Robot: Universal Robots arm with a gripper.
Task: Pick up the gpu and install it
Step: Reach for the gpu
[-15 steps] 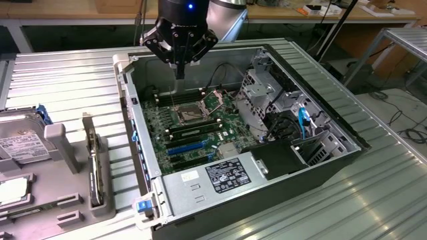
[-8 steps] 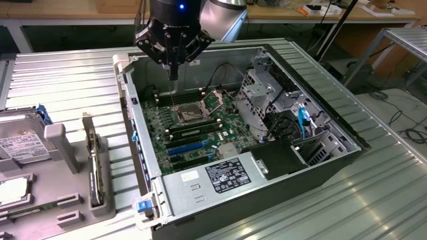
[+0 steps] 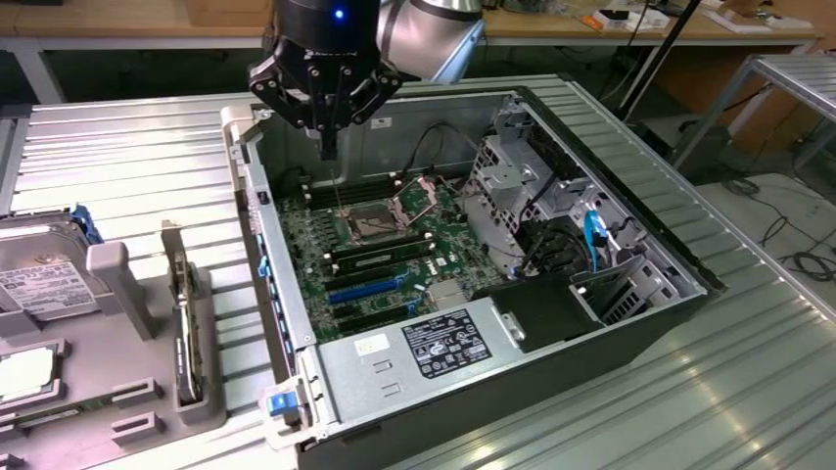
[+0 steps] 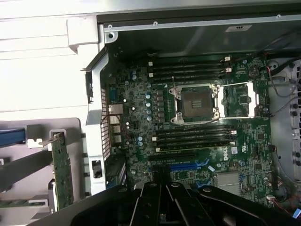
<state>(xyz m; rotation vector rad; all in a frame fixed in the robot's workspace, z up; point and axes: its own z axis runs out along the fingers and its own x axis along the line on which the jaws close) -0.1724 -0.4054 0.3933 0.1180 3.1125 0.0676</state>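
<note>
On the exterior view's left, a hard drive point(image 3: 33, 284) is lying in a grey holder point(image 3: 112, 284) on the ribbed metal counter point(image 3: 131, 147). Just beside it, the gpu point(image 3: 191, 323) point(image 4: 61, 165) is standing on edge in a slot of the same holder, outside the open computer case point(image 3: 268, 245). Further right, the claw point(image 3: 328, 147) point(image 4: 162, 207) is hanging clenched above the motherboard point(image 3: 313, 230) at the case's far end, gripping nothing, well apart from the gpu. Near its tips, the CPU socket point(image 3: 370, 225) is sitting open. A labelled power supply point(image 3: 432, 343) is occupying the case's near end.
</note>
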